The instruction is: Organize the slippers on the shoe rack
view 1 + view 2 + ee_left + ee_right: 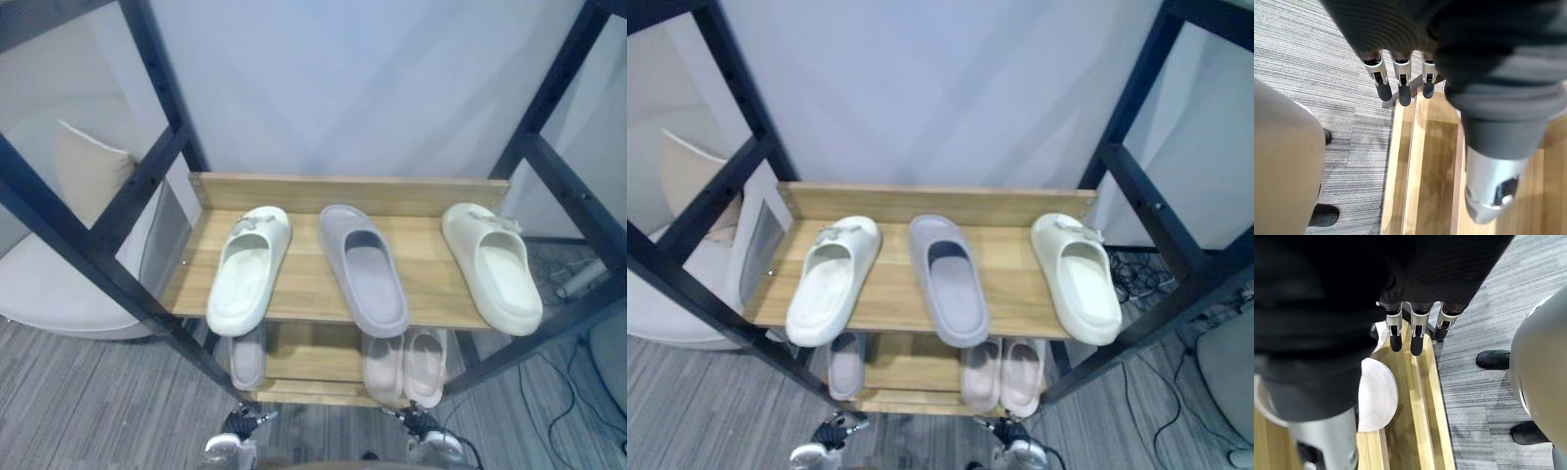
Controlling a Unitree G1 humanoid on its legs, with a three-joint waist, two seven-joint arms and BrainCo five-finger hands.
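I see the shoe rack (345,193) straight ahead: wooden shelves in a black metal frame, on grey carpet (88,406). On the top shelf (306,286) three slippers lie side by side, heels toward me and well apart. The left cream slipper (250,269) is angled slightly, the grey slipper (364,269) is in the middle, and the right cream slipper (493,266) sits at the right end, its heel reaching the front edge.

On the lower shelf (315,354), partly hidden under the top one, a second grey slipper (247,358) lies at the left. A pinkish pair (404,367) lies close together at the right.

My left hand (230,441) hangs low in front of the rack near its left front post. My right hand (436,446) hangs the same way near the right.

In the left wrist view the fingers (1403,90) are straight and relaxed, with nothing in them, above bare wooden boards. In the right wrist view the fingers (1416,335) are likewise straight and empty. A pale slipper heel (1377,394) shows on the wood just beside that hand. It may belong to the pinkish pair, though I cannot be sure from this angle.

A pale armchair (49,284) stands to the left of the rack.
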